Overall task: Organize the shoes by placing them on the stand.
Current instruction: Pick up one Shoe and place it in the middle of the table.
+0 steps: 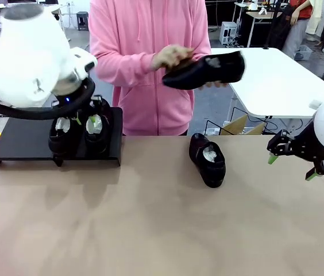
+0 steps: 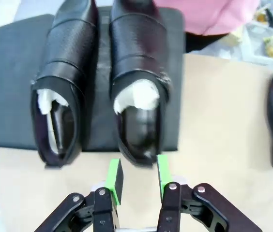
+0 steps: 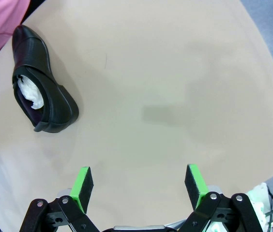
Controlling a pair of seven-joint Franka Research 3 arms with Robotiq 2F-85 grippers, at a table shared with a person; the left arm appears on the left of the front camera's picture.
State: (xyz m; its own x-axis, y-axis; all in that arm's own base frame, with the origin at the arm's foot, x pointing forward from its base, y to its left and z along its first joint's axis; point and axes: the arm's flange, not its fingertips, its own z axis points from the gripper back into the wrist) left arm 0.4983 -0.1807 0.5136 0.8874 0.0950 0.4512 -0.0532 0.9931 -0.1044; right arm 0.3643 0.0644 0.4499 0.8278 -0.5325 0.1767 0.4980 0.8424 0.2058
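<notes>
**A:** Where are the shoes?

**B:** One glossy black leather dress shoe [image 2: 61, 87] and its twin [image 2: 136, 72] sit side by side at the right end of the low flat black stand [image 2: 10, 96], at the far left corner of the tan counter [image 1: 150, 230]. Toes point to the stand's far edge, and the heels poke just over its near edge. A third shoe [image 1: 207, 160] lies on the counter near the far edge, right of the middle. The person's hands [image 1: 170, 56] hold the fourth shoe [image 1: 208, 70] above that edge.

**A:** And the jaws?

**B:** The left arm's jaws are partway apart, green pads [image 2: 114, 176] up in the air, clear of the twin's heel, holding nothing as far as I can see. The right arm's jaws are spread wide and empty, near the counter's right edge.

**A:** So how to do this cleanly?

**B:** I'd say the placing is all but finished. Keep the left arm's jaws clear of the heel. Otherwise a pad may drag that overhanging shoe off the near edge. The stand's left end is free, so the third shoe should go there, parallel and seated deeper.
</notes>
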